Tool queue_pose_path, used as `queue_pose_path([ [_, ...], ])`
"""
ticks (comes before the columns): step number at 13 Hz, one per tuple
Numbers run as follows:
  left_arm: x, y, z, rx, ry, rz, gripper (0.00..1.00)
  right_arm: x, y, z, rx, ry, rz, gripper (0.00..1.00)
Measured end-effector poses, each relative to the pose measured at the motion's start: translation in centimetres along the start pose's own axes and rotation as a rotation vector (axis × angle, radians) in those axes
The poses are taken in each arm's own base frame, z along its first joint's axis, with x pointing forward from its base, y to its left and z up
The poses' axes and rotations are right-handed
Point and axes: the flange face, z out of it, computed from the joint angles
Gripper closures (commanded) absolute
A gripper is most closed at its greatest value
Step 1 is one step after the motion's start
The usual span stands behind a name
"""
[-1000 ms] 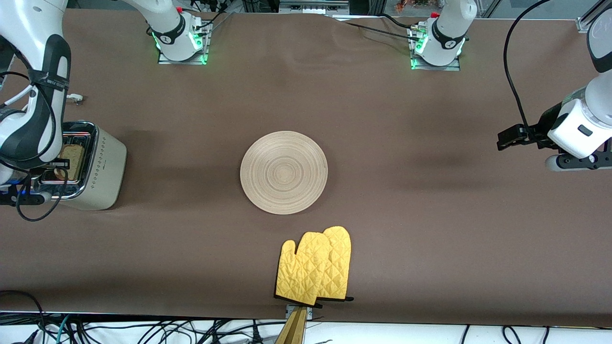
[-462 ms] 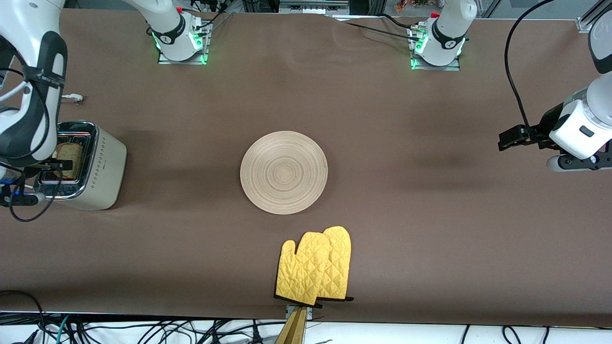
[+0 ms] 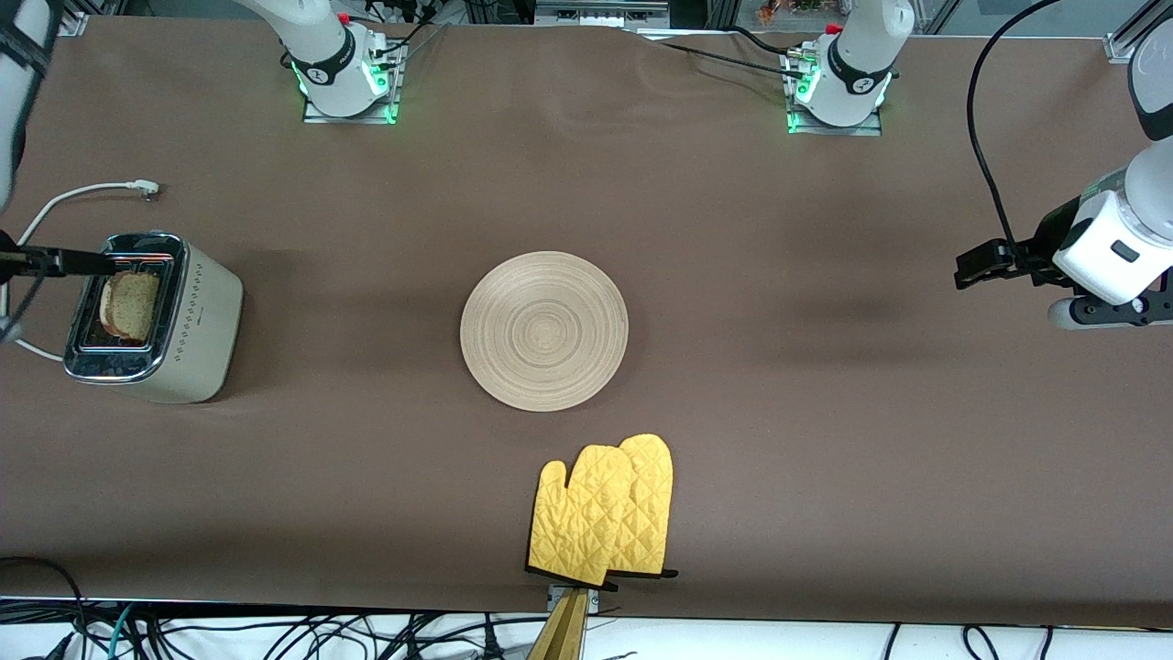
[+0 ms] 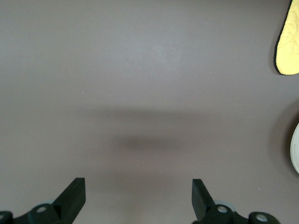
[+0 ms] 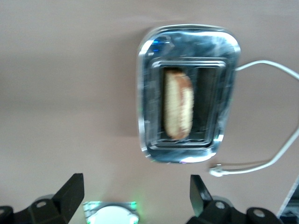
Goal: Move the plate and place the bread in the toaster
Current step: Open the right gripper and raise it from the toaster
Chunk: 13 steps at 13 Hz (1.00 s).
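The cream-white toaster (image 3: 188, 323) stands at the right arm's end of the table. The bread (image 3: 129, 305) stands in one slot of its chrome top, and its upper edge shows. In the right wrist view the toaster (image 5: 152, 93) and the bread (image 5: 177, 111) lie below the camera. My right gripper (image 5: 135, 200) is open and empty, high above the table beside the toaster. One of its fingers (image 3: 64, 263) shows in the front view. The light-wood plate (image 3: 544, 330) lies bare at the table's middle. My left gripper (image 4: 138, 200) is open and empty, waiting over bare cloth at the left arm's end (image 3: 985, 266).
Yellow oven mitts (image 3: 605, 511) lie nearer to the front camera than the plate, close to the table's edge; one tip shows in the left wrist view (image 4: 289, 42). The toaster's white cord (image 3: 82, 191) runs off toward the arm bases.
My right arm has lifted up and away from the toaster, and the bread stays in the slot, now uncovered. The left arm has barely moved.
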Motion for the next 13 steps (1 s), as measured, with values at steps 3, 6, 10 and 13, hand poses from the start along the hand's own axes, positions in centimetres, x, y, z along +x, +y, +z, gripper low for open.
queue_pose_path([
  [3, 0.1, -0.4, 0.2, 0.000, -0.003, -0.008, 0.00, 0.3, -3.1, 0.0, 0.088, 0.001, -0.054, 0.00],
  [6, 0.1, -0.9, 0.1, -0.001, -0.003, -0.016, 0.00, 0.5, -7.1, 0.1, 0.081, -0.022, -0.113, 0.00],
  [10, 0.1, -0.9, 0.1, -0.001, -0.003, -0.015, 0.00, 0.6, -10.8, -1.3, 0.058, 0.012, -0.200, 0.00],
  [13, 0.1, -0.9, 0.1, -0.001, -0.003, -0.015, 0.00, -0.2, -11.0, -3.4, -0.032, 0.069, -0.247, 0.00],
])
